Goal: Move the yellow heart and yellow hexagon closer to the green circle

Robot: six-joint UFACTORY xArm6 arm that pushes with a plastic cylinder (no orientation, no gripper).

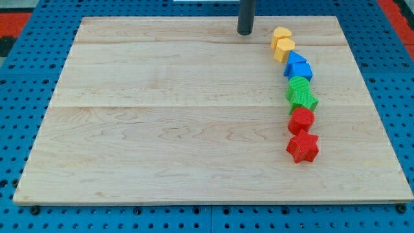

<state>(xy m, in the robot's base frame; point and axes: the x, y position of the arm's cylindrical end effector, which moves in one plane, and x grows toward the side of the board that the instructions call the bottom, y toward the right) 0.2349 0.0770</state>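
the wooden board (194, 116) lies on a blue counter (26, 39) full of little holes. my tip (245, 32) is the end effector here. it is just a dark rod with no jaws, so it cannot open or shut, and it holds nothing. it stands near the top of the frame, a bit right of the middle, touching no block.

all the blocks sit in one wavy line down the right side of the frame. at the top of the line is the yellow heart (281, 33). it is to the right of my tip, near but apart. right under it, touching it, is the yellow hexagon (284, 48). then come two blue blocks pressed together: a blue one with a pointed top, and below it a blue cube.

under the blue ones is the green circle (299, 85), and a green star (303, 99) sits tight below it. so the two blue blocks lie between the yellow pair and the green circle.

next is a red circle (301, 120), and last, lowest in the line, a red star (303, 147).
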